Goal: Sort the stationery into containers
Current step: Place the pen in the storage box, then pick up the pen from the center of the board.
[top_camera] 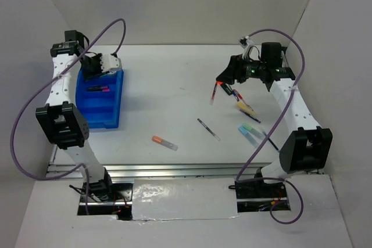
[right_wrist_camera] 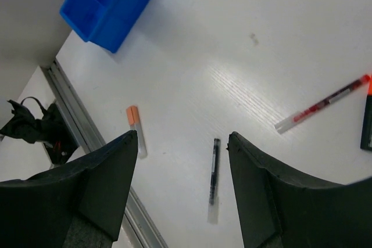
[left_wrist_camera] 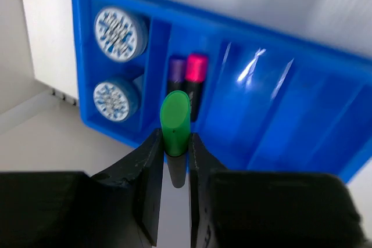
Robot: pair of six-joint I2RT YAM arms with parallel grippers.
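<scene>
A white surface (top_camera: pixel 174 79) sits boxed in by plain white walls (top_camera: pixel 174 4) on three sides. Along its near edge runs an aluminium rail (top_camera: pixel 174 169), with a crinkled strip of silver tape (top_camera: pixel 180 200) on the white board (top_camera: pixel 186 230) below it.

A black pen (right_wrist_camera: pixel 214 172) lies on the table well beyond the spread fingers of the right gripper (right_wrist_camera: pixel 182 143); an orange-capped marker (right_wrist_camera: pixel 136 132) sits there too.

Green marker (left_wrist_camera: pixel 175 122), bright-blue tray (left_wrist_camera: pixel 302 68)

My left arm (top_camera: pixel 63 88) reaches far left, left gripper (left_wrist_camera: pixel 174 143) pinched on a green highlighter (left_wrist_camera: pixel 175 119); my right arm (top_camera: pixel 295 105) stands far right, right gripper (right_wrist_camera: pixel 182 137) spread wide.
</scene>
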